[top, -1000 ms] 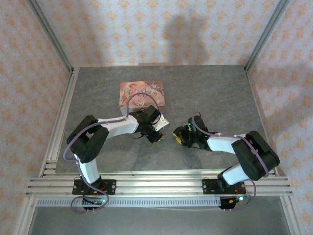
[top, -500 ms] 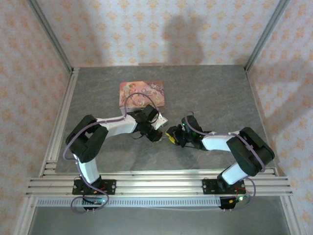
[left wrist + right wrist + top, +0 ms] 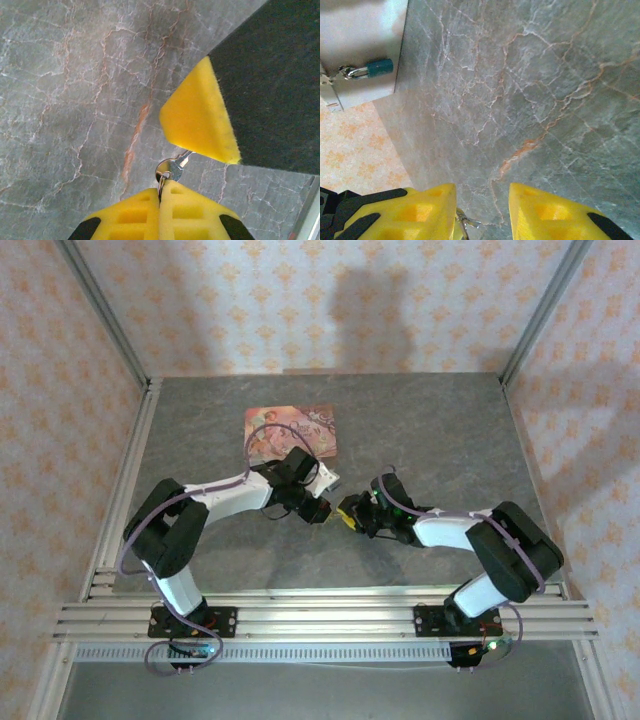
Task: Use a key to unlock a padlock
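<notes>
My left hand pinching the key by its ring, right hand spread just beside, padlock hung on the clasp of the pink tin, contents hidden from me

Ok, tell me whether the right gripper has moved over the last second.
Yes. The right gripper has shifted left, nearer the pink tin and the left gripper.

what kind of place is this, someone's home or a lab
Likely a lab robot cell, not a home: a marble-look table edged by aluminium rails, wallpapered walls boxing it in.
</notes>
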